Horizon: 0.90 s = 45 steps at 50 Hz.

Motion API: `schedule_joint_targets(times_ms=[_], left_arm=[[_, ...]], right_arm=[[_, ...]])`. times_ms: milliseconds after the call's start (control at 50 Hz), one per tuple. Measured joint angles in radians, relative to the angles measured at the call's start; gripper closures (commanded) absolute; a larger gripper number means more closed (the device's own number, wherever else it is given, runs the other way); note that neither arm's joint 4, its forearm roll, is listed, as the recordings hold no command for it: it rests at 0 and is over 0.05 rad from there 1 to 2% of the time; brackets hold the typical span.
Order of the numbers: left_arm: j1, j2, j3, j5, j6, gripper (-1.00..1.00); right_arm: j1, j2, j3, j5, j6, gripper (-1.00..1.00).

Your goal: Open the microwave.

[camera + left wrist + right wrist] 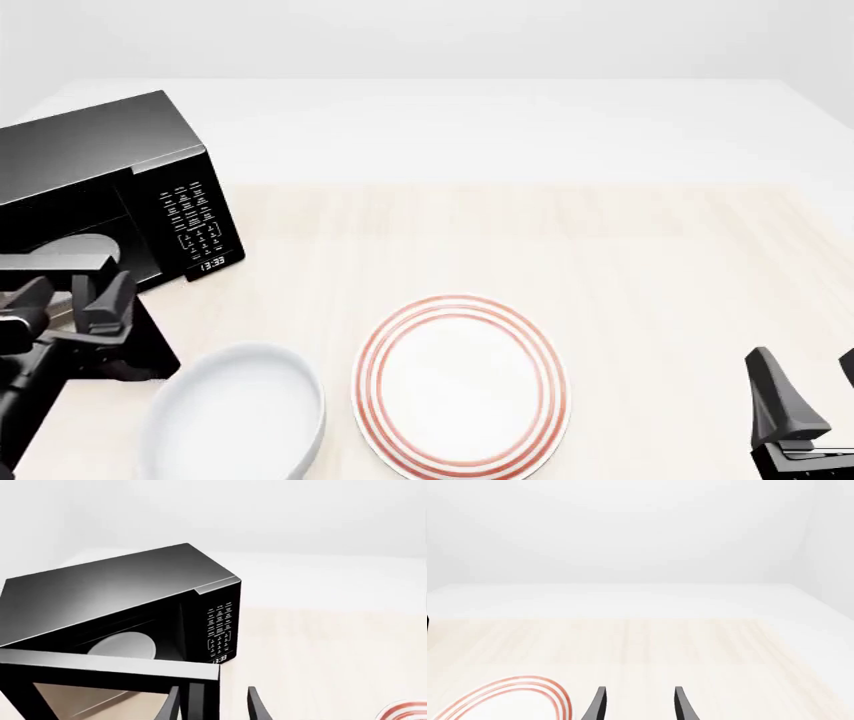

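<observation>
The microwave (94,165) is a glossy black box at the table's far left, also seen in the left wrist view as microwave (120,585), with its keypad (220,625) and clock facing me. Its door (100,667) is swung out wide, and the cavity shows a pale turntable (123,645). My left gripper (212,707) is open at the door's free edge, and the vertical handle strip (199,700) stands between its fingers. In the front view the left gripper (67,300) sits just in front of the cavity. My right gripper (810,395) is open and empty at the near right.
A plate with red rings (461,385) lies near the front middle, with a white bowl (240,415) to its left, close to the open door (127,350). The plate's rim (507,697) shows in the right wrist view. Light wood table (601,250) stretches to the right.
</observation>
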Motion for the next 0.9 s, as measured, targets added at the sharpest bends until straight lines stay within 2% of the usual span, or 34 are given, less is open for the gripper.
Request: schedule_joint_targets(times_ms=[300,580,900], left_arm=[[-0.021,-0.131,-0.017,0.139,0.013,-1.00],[-0.016,-0.268,-0.071,0.328,0.023,-1.00],[0.003,-0.378,-0.116,0.454,0.024,-1.00]], right_arm=[[0.000,0.000,0.000,0.000,0.000,-1.00],[0.000,0.000,0.000,0.000,0.000,-1.00],[0.000,0.000,0.000,0.000,0.000,-1.00]])
